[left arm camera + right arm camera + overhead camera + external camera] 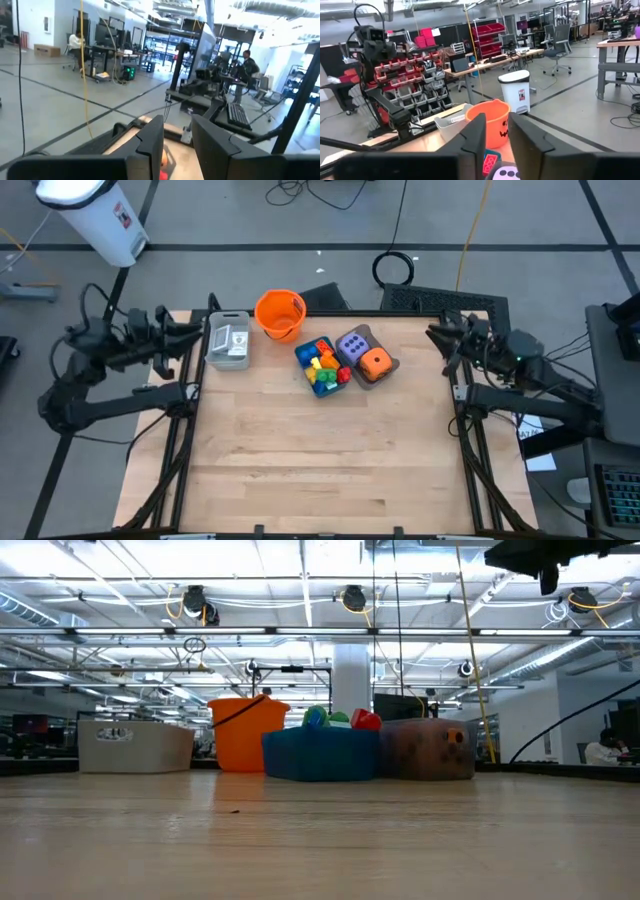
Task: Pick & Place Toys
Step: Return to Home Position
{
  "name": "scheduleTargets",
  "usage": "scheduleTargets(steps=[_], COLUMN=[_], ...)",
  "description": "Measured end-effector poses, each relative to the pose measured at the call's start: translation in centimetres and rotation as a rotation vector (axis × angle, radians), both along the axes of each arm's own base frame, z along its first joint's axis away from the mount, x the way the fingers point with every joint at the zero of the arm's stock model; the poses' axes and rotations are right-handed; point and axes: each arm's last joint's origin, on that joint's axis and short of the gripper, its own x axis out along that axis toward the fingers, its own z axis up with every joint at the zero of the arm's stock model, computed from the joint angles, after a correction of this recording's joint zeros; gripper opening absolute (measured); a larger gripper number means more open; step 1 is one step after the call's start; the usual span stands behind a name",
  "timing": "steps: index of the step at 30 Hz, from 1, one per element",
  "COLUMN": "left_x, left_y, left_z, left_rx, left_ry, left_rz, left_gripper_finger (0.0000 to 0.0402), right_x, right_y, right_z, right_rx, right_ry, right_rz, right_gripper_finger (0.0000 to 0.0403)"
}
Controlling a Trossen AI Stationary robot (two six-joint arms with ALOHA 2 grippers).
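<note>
The toys lie in trays at the table's far middle. Bright bricks fill a blue tray. A purple die and an orange die sit in a brown tray. White cards rest in a grey tray. My left gripper is drawn back over the far left corner, level, with its fingers close together and nothing between them. My right gripper hangs at the far right edge, also level, drawn close on nothing.
An orange bucket stands on the table behind the trays, between the grey tray and the blue one. A white bin stands on the floor beyond the far left corner. People sit at desks in the room.
</note>
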Motion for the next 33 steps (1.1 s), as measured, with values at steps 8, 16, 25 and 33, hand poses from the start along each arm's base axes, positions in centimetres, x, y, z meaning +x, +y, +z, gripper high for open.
scheduleTargets(steps=[8,16,25,33], left_x=[-0.2,0.3,0.8,1.6], left_y=[0.0,0.0,0.2,0.5], left_z=[-4.7,-7.6,-11.2,-14.3], left_rx=[-0.015,0.014,-0.038,-0.132], left_ry=[0.001,-0.109,-0.102,-0.099], left_rz=[0.024,-0.043,-0.048,-0.054], left_gripper_finger=[0.0106,0.0106,0.0106,0.0106], right_x=[1.1,2.6,3.0,2.4], right_y=[-0.3,-0.8,-0.6,-0.4], right_z=[-4.1,-8.4,-11.7,-12.6], right_rx=[0.046,0.008,-0.155,-0.192], right_ry=[0.001,-0.164,-0.126,-0.147], right_rz=[0.004,0.014,0.118,0.115], right_gripper_finger=[0.0006,0.0002,0.0001,0.0001])
